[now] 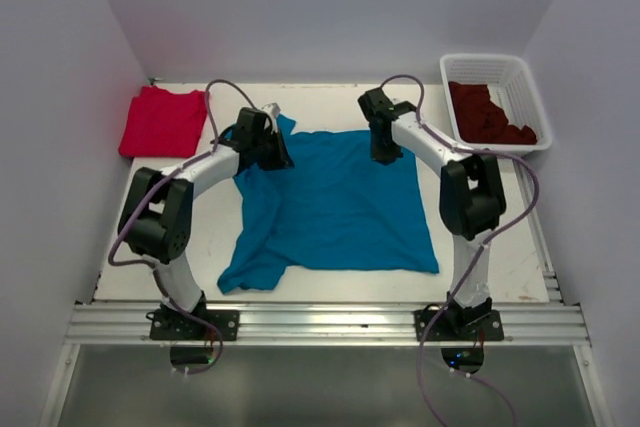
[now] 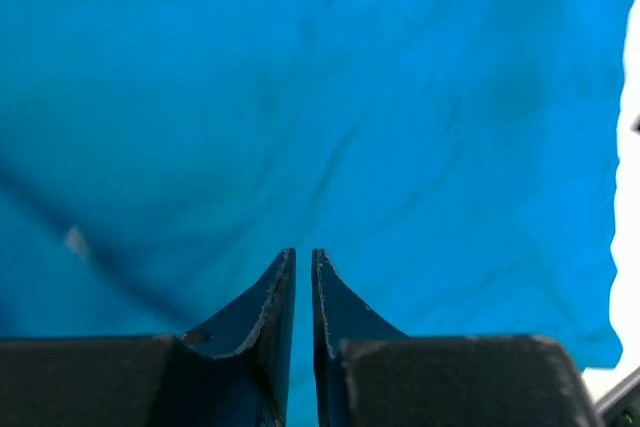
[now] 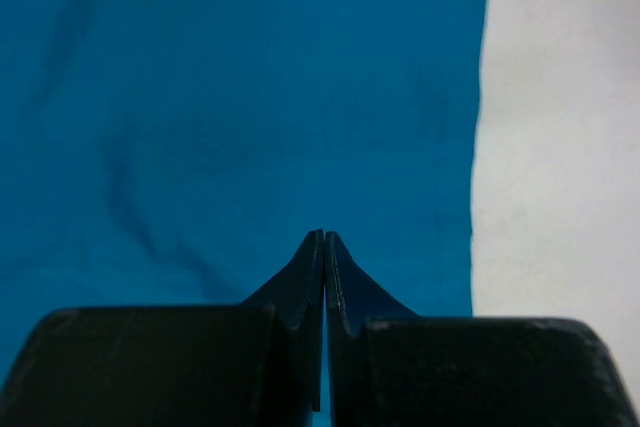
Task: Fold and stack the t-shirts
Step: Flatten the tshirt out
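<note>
The teal t-shirt lies spread over the middle of the desk, hem toward the right. The 2 hands move through the air above its far part. No fold has begun yet.

The left hand is above the shirt, in from its far-left corner. Its fingers are drawn down to a thin slit with teal showing inside, but it is closing on nothing, above the cloth. The right hand is near the far-right corner, just inside the shirt's right edge, with its fingers pressed flat together, empty above the cloth too.

Beyond the teal t-shirt's left side a red t-shirt rests folded, probably the base of the stack. Beyond its right side, maroon t-shirts lie heaped in a white basket.

From above, both wrists cover their fingertips. Each wrist view shows cloth past the fingers but none held between them. The shirt's left side is rumpled and doubled over, and its sleeves cannot be traced. The maroon shirts cannot be counted.
</note>
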`<state>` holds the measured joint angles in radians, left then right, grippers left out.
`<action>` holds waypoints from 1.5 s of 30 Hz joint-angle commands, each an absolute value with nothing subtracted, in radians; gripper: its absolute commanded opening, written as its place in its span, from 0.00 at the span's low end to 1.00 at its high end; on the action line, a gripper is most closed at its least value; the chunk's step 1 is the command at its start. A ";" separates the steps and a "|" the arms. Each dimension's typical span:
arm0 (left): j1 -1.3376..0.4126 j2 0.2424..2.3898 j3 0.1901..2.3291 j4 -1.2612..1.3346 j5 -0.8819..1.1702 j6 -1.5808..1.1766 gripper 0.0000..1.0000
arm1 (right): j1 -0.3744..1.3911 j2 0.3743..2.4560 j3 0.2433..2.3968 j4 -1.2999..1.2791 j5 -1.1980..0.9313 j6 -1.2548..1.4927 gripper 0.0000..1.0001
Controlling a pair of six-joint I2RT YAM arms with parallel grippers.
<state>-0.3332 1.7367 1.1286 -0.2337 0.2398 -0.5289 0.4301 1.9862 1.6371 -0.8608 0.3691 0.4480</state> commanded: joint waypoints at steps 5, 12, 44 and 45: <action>-0.319 1.923 1.373 -0.087 0.259 -0.456 0.11 | 0.393 2.210 1.899 -0.820 0.299 0.414 0.00; -0.259 2.091 1.545 -0.282 0.080 -0.443 0.00 | 0.339 2.310 2.016 -0.864 0.311 0.384 0.00; -0.124 2.483 1.916 -0.440 0.255 -0.439 0.08 | 0.138 2.545 2.249 -0.960 0.351 0.436 0.00; -0.124 2.485 1.928 -0.434 0.261 -0.446 0.09 | 0.130 2.549 2.258 -0.963 0.354 0.436 0.00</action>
